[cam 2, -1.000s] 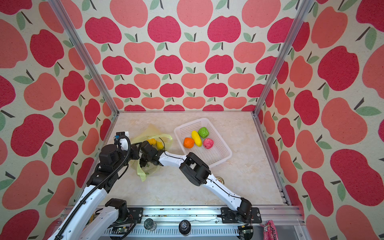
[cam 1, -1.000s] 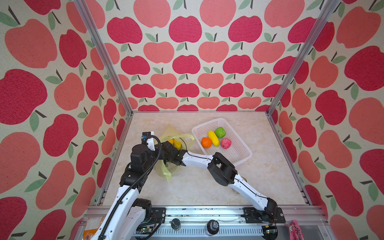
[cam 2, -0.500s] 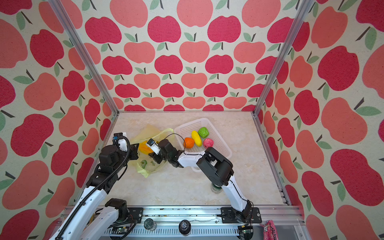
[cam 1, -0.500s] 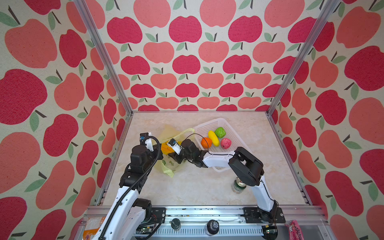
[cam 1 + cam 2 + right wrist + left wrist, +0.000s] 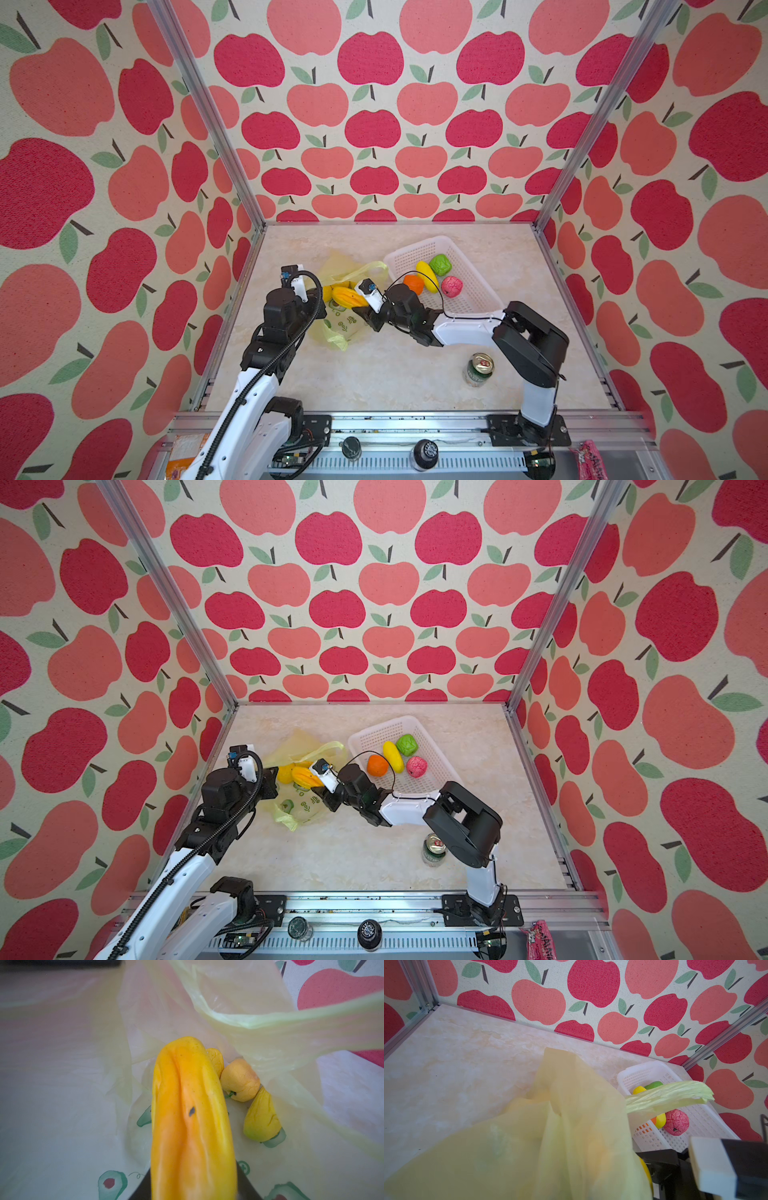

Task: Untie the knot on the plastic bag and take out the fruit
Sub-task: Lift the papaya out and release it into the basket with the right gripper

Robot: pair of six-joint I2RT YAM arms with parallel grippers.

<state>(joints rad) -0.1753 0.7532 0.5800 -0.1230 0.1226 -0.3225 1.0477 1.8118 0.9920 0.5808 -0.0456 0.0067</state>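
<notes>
Right end effector (image 5: 362,303) pinches fruit (image 5: 348,296) for lifting out | left end effector (image 5: 319,305) pressed together on bag (image 5: 340,326), holds mouth open

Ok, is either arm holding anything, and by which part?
Right gripper: jaws clamp the long yellow-orange fruit by one end. Left gripper: jaws shut on the plastic bag at its edge.

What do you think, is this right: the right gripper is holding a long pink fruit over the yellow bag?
Not quite: the right gripper is holding a long orange-yellow fruit, not a pink one, over the yellow bag; the right wrist view shows it.
</notes>
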